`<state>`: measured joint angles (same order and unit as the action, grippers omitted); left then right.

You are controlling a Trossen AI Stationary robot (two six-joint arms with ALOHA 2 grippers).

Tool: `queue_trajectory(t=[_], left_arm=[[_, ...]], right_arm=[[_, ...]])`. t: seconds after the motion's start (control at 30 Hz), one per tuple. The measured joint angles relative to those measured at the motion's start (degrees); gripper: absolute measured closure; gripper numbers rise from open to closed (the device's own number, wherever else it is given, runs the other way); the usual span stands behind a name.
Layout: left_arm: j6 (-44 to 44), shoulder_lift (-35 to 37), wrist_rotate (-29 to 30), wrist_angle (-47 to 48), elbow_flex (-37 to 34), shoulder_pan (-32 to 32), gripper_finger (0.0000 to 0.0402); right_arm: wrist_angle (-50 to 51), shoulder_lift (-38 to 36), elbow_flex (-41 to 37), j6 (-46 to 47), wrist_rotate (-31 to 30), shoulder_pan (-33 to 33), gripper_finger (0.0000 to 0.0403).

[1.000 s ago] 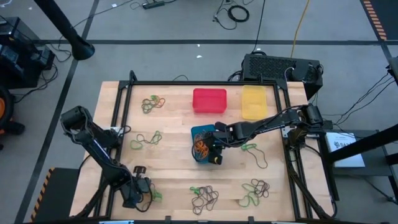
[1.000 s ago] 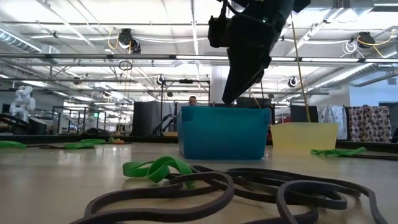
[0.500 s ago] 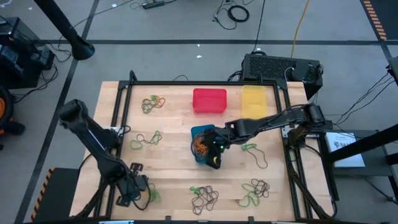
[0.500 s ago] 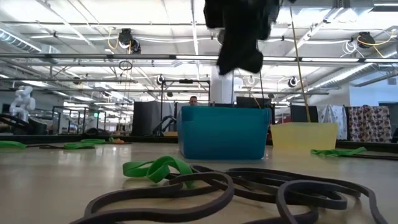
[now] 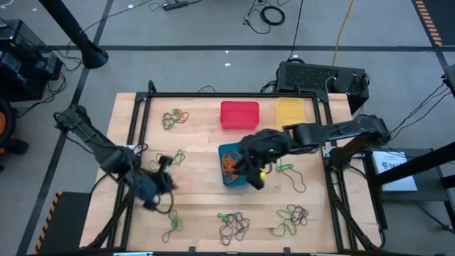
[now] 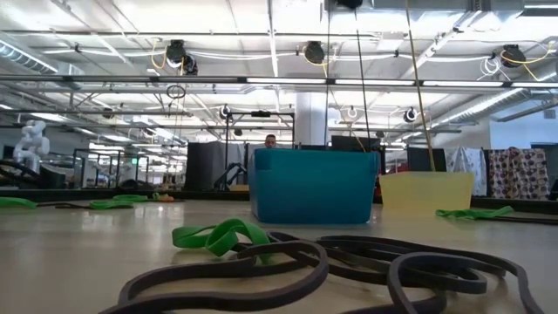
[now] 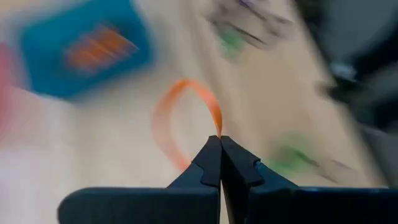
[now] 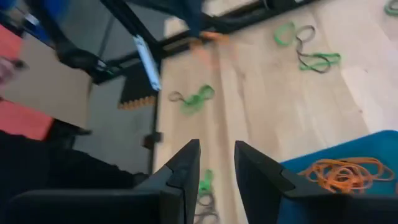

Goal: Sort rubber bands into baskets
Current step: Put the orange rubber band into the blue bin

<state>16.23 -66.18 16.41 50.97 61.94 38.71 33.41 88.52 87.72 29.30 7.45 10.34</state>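
A thin orange rubber band (image 7: pixel 186 118) hangs as an open loop, pinched between the clenched fingers of the left gripper (image 7: pixel 220 142) above the wooden surface (image 5: pixel 199 206). The blue basket (image 5: pixel 229 153) near the middle holds a tangle of orange bands, and the right gripper (image 8: pixel 216 165) hovers beside it, fingers parted and holding nothing

Bright overhead lighting; both wrist views motion-blurred.

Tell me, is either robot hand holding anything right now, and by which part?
The left hand pinches an orange rubber band at one spot on its loop, fingers shut. The right hand, over the blue basket, is open and holds nothing.
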Motion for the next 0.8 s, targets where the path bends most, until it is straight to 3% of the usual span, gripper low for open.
queue_trajectory(t=[0.1,0.2,0.33,0.43,0.63,0.8], left_arm=[[-9.16,-0.5,7.31,-4.88,0.04,-5.53,0.04],[-17.85,-2.47,7.57,-11.32,0.06,-12.69,0.04],[-24.01,-6.57,3.6,-19.5,0.06,-22.04,0.04],[-24.32,-10.28,-1.59,-24.44,0.06,-28.21,0.04],[-23.86,-19.0,-16.69,-29.78,0.06,-35.81,0.04],[-21.22,-25.6,-22.35,-33.56,0.04,-36.53,0.04]], right_arm=[[1.63,-2.91,0.0,2.1,-2.52,1.9,0.0309],[5.93,-4.91,0.07,3.87,-10.32,4.63,0.0309],[13.88,-5.82,0.07,9.81,-22.63,8.25,0.0309],[19.13,-5.71,0.07,15.6,-28.64,10.33,0.0309],[25.12,-4.89,-0.02,23.66,-29.96,12.92,0.0309],[26.51,-4.95,0.0,27.36,-30.16,14.29,0.0309]])
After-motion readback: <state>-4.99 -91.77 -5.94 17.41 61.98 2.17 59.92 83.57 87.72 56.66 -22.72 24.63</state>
